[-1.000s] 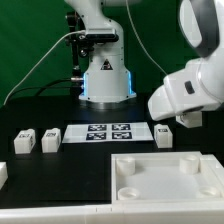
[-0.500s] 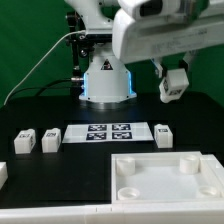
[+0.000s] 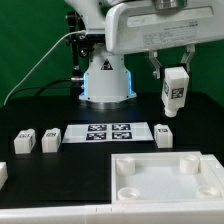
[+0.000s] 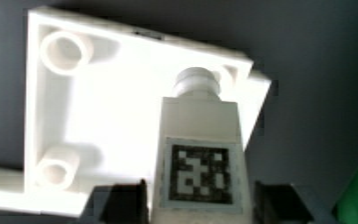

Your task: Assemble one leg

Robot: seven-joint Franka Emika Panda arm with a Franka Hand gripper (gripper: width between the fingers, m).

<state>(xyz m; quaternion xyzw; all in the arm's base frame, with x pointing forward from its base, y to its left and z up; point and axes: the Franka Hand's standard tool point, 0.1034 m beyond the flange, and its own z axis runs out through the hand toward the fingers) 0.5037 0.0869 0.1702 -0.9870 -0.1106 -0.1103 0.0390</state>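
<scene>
My gripper (image 3: 172, 68) is shut on a leg (image 3: 177, 91), a small white block with a black-and-white tag, and holds it upright in the air above the table's back right. In the wrist view the leg (image 4: 202, 150) sits between the two dark fingers (image 4: 119, 200), its far end over a round corner socket (image 4: 197, 78) of the large white square tray-like piece (image 4: 105, 110). That piece lies at the front right in the exterior view (image 3: 160, 180). Three more legs lie on the table: two to the exterior view's left (image 3: 25, 141) (image 3: 50, 139) and one to its right (image 3: 164, 134).
The marker board (image 3: 105, 132) lies flat between the loose legs. The arm's base (image 3: 105, 80) stands at the back, with cables to its left. A small white piece (image 3: 3, 172) shows at the exterior view's left edge.
The arm rose from low at the exterior view's right with a leg in the gripper. Since half a second ago the leg has turned from tilted to upright.
</scene>
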